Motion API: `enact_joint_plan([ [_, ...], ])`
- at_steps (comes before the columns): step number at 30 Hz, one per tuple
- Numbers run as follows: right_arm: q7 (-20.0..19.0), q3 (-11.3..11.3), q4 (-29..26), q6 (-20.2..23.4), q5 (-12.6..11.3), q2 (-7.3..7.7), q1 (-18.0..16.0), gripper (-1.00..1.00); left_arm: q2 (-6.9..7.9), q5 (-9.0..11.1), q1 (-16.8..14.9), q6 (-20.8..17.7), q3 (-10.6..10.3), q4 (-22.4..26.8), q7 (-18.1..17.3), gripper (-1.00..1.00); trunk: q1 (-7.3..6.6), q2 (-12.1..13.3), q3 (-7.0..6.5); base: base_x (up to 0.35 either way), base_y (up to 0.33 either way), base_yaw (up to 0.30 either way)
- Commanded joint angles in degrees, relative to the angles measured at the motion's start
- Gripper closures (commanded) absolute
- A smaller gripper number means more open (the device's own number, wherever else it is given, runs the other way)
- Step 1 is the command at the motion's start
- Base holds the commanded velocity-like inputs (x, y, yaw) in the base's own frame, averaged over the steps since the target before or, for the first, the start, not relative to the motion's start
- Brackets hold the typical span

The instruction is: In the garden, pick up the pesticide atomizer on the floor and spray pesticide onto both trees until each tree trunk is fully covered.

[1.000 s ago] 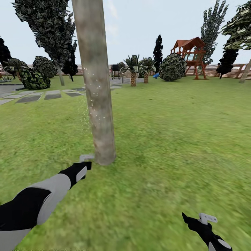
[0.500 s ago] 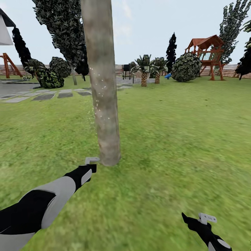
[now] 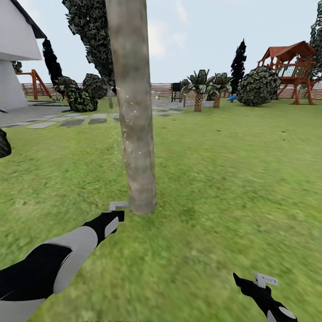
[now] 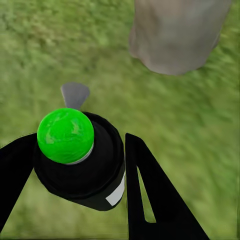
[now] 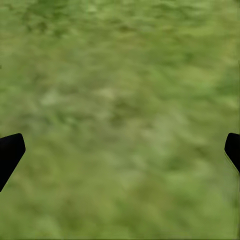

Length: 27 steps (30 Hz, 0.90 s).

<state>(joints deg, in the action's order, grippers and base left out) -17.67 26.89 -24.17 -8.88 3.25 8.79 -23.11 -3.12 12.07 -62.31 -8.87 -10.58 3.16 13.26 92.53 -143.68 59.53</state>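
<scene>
The left gripper (image 4: 75, 200) is clamped on the pesticide atomizer (image 4: 77, 160), a stubby dark canister squeezed between the two black fingers (image 4: 150, 200), with a round button on top that glows green here rather than red. Just ahead of that hand, almost touching its tip, stands the tree trunk (image 3: 134, 112), a smooth mottled grey-brown column rising out of the grass lawn (image 3: 232, 170); pale specks dot its bark a good way above the hand, which I take for spray already landed. In the wrist view the foot of the trunk sits just beyond the canister. The right gripper (image 5: 120, 150) hangs low over bare grass on the far side, its fingertips spread wide and holding nothing. To my eye the sprayer looks light and rigid, small enough to vanish inside the grip, so it should carry easily; its round, smooth wall could twist or slip, and the sensible hold is around the body's middle as now, leaving the button and nozzle clear. The lower trunk still looks unspeckled, so I would judge this tree only partly covered.
</scene>
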Motion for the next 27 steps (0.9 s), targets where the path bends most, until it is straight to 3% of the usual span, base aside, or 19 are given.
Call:
enact_joint_plan([
  [1, 0.0, 0.0, 0.0, 0.0, 0.0, 0.0, 0.0, -1.0, -0.02, -0.03, 0.0, 0.0, -0.06, 0.01, 0.01, 1.0, 0.0, 0.0, 0.0, 0.001, -0.306, 0.254],
  [18, 0.0, 0.0, 0.09, 0.0, 0.0, -0.02, 0.0, -1.0, -0.08, 0.06, 0.0, -0.09, -0.06, 0.01, 0.01, 1.0, 0.0, 0.0, 0.0, 0.034, -0.307, 0.249],
  [24, 0.0, 0.0, 0.07, 0.0, 0.0, 0.0, -0.01, -1.0, -0.15, -0.03, 0.63, -0.03, -0.09, -0.18, -0.18, 1.0, 0.0, 0.0, 0.0, 0.007, -0.257, 0.054],
  [27, 0.0, 0.0, 0.08, 0.0, 0.0, 0.0, -0.01, -1.0, -0.99, -0.16, 1.45, -0.19, -0.13, 0.46, -0.14, 1.0, 0.0, 0.0, 0.0, 0.0, -0.042, 0.002],
])
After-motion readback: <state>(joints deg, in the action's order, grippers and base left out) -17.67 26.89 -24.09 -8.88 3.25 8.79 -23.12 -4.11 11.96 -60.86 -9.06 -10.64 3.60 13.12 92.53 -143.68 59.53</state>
